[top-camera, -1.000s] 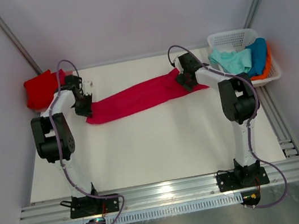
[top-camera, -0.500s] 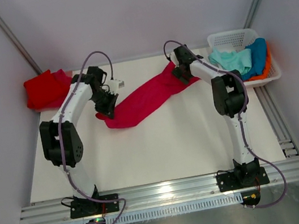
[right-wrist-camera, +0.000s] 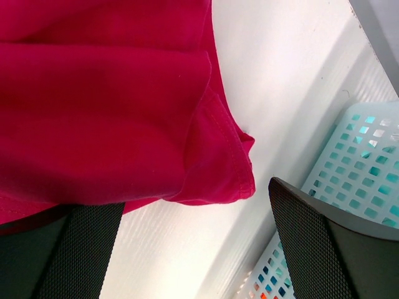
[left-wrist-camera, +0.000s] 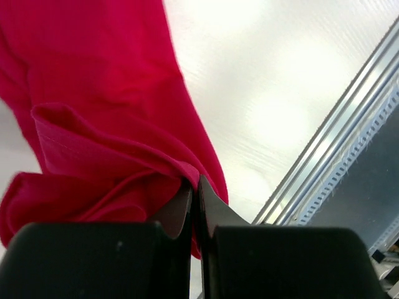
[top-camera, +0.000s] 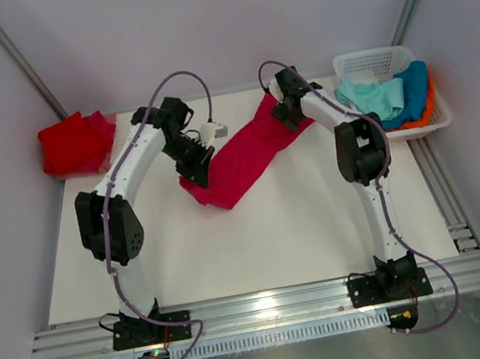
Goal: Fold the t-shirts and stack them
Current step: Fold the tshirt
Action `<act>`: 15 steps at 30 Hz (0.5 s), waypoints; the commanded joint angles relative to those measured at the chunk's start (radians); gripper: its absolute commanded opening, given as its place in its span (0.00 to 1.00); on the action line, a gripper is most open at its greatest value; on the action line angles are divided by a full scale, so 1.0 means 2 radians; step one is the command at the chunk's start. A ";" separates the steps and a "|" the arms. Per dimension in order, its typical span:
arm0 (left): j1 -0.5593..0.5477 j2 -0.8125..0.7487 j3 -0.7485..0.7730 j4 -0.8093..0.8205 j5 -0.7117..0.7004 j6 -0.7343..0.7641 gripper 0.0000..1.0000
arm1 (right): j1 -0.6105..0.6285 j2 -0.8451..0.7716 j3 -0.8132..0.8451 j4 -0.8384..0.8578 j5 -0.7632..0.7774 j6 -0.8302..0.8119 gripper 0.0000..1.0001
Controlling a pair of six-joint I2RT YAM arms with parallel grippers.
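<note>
The left gripper (left-wrist-camera: pixel 195 182) pinched the crimson-pink soft cloth t-shirt (top-camera: pixel 241 156) near the far edge of the white worktop (top-camera: pixel 277 238). The right gripper (right-wrist-camera: pixel 196 205) stood wide over it, gripping nothing. Pulled by one pinch alone, the t-shirt could bunch.

The left gripper (top-camera: pixel 198 165) is reaching to the frame's upper centre, its jaws pinching the crimson-pink cloth t-shirt (top-camera: pixel 249 148). The right gripper (top-camera: pixel 284 114) is hovering just right of there, jaws gaping wide.

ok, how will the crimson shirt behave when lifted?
Probably floppy: the crimson shirt bunches in folds at the shut left tool, so it should drape and sag. Likely light: a fingertip pinch holds it. Pushed, it would probably wrinkle.
</note>
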 commanded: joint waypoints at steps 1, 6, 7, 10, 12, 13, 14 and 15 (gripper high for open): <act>-0.042 0.008 0.012 -0.094 0.039 0.038 0.00 | 0.015 0.009 0.027 -0.017 -0.019 0.008 0.99; -0.089 0.027 0.014 -0.124 0.073 0.071 0.00 | 0.033 0.013 0.039 -0.015 -0.014 0.003 0.99; -0.094 0.029 0.014 -0.130 0.080 0.076 0.00 | 0.034 0.015 0.043 -0.015 -0.015 0.003 0.99; -0.121 0.037 0.019 -0.149 0.100 0.087 0.00 | 0.046 0.026 0.058 -0.021 -0.015 0.005 0.99; -0.128 0.036 0.020 -0.152 0.102 0.088 0.00 | 0.051 0.029 0.060 -0.022 -0.014 0.003 0.99; -0.130 0.035 0.020 -0.152 0.105 0.088 0.00 | 0.053 0.029 0.060 -0.022 -0.011 0.002 0.99; -0.133 0.034 0.020 -0.152 0.111 0.088 0.00 | 0.054 0.029 0.060 -0.019 -0.010 0.000 0.99; -0.134 0.031 0.020 -0.153 0.128 0.088 0.00 | 0.056 0.030 0.060 -0.018 -0.008 -0.001 0.99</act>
